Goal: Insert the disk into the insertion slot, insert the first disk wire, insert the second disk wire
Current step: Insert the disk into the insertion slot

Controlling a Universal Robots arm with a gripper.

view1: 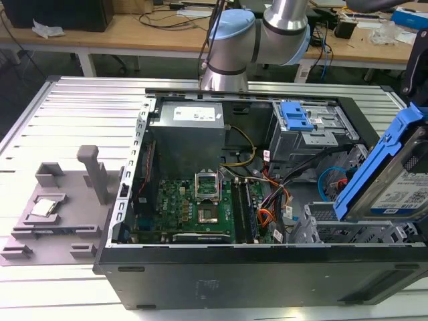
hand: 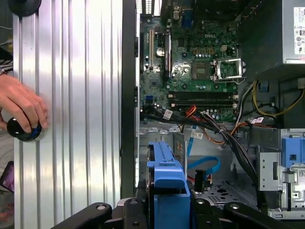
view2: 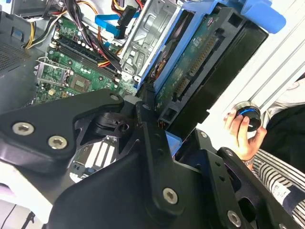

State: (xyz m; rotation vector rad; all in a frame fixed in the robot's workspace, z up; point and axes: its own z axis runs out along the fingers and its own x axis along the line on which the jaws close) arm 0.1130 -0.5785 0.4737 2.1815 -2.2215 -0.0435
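The disk [view1: 400, 179], tilted in its blue frame and clamped by the gripper [hand: 167, 210], hangs just above the insertion slot [view1: 334, 231] at the exterior view's right end of the open computer case [view1: 234, 274] standing on the ribbed tabletop [view1: 67, 114].

blue-framed disk [view1: 396, 182] tilted, apparently above insertion slot [view1: 348, 231]

silver metal disk [view1: 401, 187], glossy blue plastic frame [view1: 376, 164], ribbed metal table [view1: 80, 114]
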